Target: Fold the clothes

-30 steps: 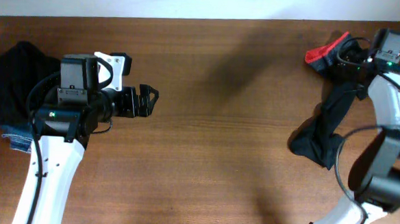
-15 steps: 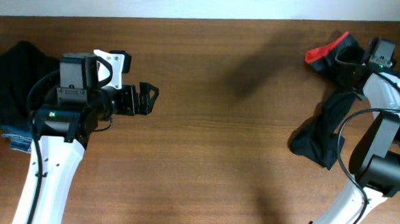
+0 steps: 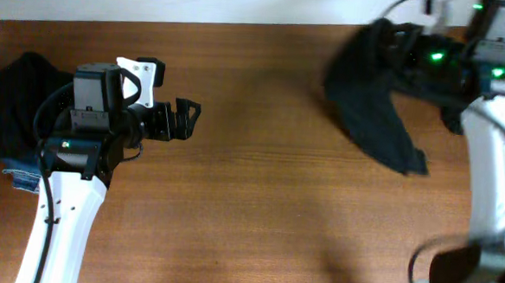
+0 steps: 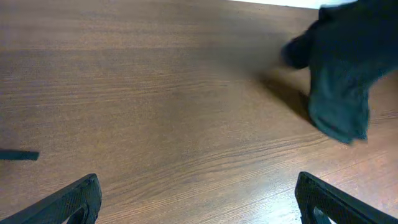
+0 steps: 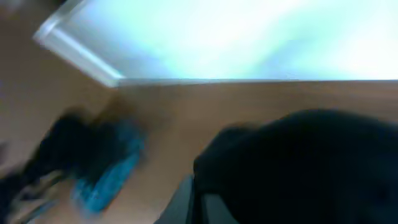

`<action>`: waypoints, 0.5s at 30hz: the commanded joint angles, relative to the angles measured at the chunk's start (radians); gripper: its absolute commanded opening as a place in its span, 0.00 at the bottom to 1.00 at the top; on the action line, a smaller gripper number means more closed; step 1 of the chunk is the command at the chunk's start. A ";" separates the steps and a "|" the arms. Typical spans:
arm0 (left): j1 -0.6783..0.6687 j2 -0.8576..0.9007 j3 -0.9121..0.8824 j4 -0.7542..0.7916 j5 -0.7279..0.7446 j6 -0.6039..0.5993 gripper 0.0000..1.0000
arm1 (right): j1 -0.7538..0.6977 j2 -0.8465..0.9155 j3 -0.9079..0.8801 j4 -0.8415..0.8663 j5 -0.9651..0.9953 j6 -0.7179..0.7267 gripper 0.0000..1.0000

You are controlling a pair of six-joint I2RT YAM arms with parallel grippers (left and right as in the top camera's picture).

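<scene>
The clothes [image 3: 371,100] are a soft black garment, lifted off the wood and hanging from my right gripper [image 3: 416,48] at the far right of the table. Its red band does not show. The right wrist view is blurred, with black cloth [image 5: 311,162] filling its lower right and the fingertips of the right gripper [image 5: 211,208] showing at the bottom, shut on the cloth. My left gripper [image 3: 189,119] hovers open over bare wood at left centre, well apart from the garment. In the left wrist view its fingers [image 4: 74,199] stand wide with nothing between them, and the hanging clothes [image 4: 345,74] show at the upper right.
A bunched plain black garment [image 3: 12,103] lies at the table's left edge with blue denim [image 3: 21,177] under it. Both appear blurred in the right wrist view [image 5: 93,165]. The white wall edge [image 3: 242,2] runs along the back.
My right gripper shut on the clothes at the far right, then lifted them off the table and swung them left. The red band went out of sight. The left arm barely moved.
</scene>
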 commanded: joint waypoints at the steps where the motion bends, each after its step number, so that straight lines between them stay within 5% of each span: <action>1: 0.004 -0.008 0.010 0.004 0.011 0.006 0.99 | 0.099 -0.071 0.011 -0.083 0.023 -0.153 0.04; 9: 0.004 -0.008 0.010 0.000 0.011 0.032 0.99 | 0.149 -0.089 0.010 -0.270 0.523 -0.153 0.04; 15: 0.004 -0.008 0.010 -0.006 0.011 0.032 0.99 | 0.146 -0.085 -0.004 -0.334 0.734 -0.152 0.15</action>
